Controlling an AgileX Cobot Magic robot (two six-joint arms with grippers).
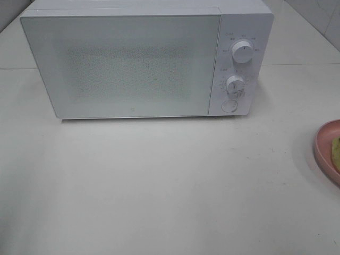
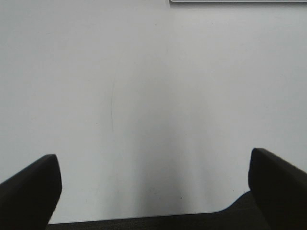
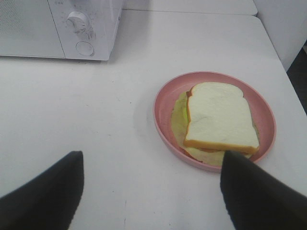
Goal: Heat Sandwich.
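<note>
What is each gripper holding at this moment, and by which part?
Nothing is held. The left gripper is open over bare table; the right gripper is open, short of the sandwich.

High frontal view; two low wrist views

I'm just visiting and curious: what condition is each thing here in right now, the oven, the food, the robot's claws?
microwave: door shut
sandwich: on the pink plate, untouched
pink plate: on the table, right of the microwave
left gripper: open, empty
right gripper: open, empty, short of the sandwich
</note>
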